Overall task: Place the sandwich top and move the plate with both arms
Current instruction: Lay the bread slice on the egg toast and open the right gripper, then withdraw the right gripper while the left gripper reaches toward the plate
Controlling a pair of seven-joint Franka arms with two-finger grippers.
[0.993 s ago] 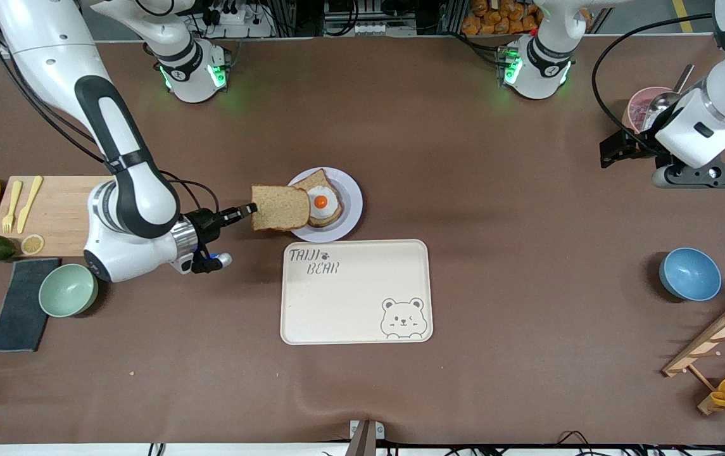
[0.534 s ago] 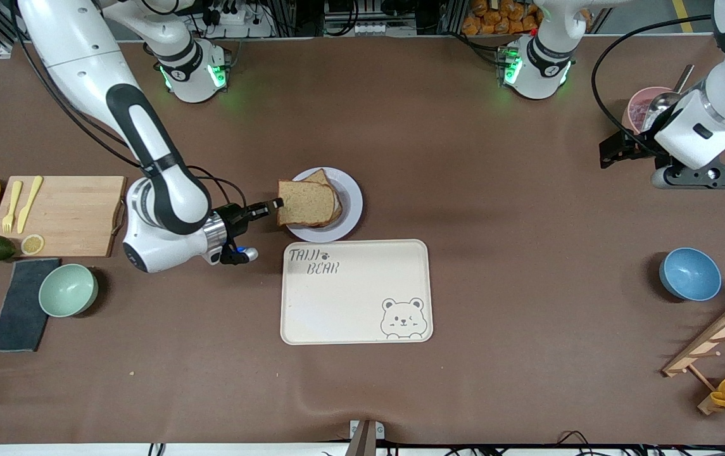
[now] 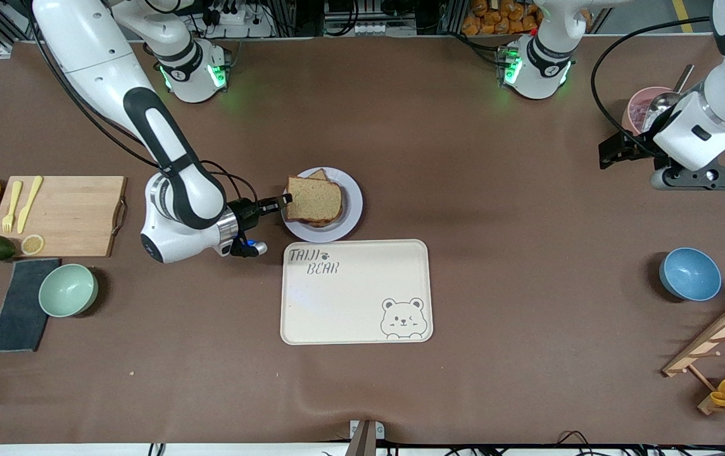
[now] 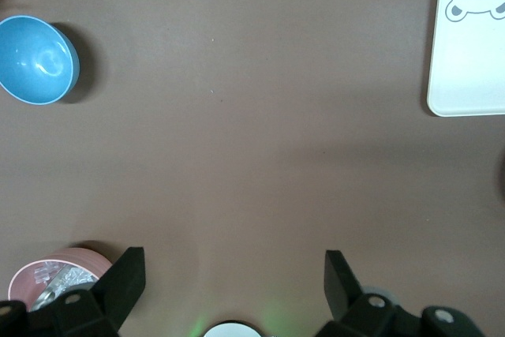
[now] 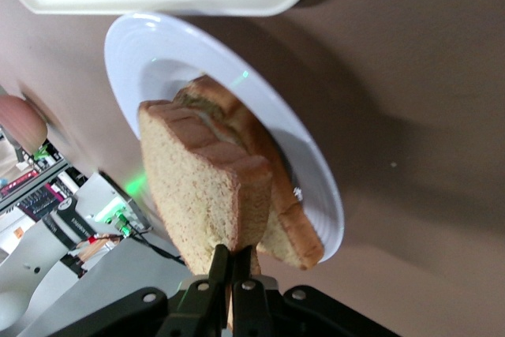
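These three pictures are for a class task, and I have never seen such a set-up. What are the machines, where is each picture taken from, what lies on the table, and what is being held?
Two white robot arms stand at a brown table. The front view looks down from a high camera facing them. The other two views come from cameras on each arm's wrist.

The right arm's tool is shut on the edge of a plain brown slice of wholemeal bread, held over another slice on a small round pale plate. The right wrist view shows the thin fingers pinching that slice above the plate.

The left arm waits at its end of the table; its tool is open over bare table, holding nothing.

Also on the table: a cream rectangular tray with a bear drawing, nearer the front camera than the plate, a blue bowl and a wooden cutting board.
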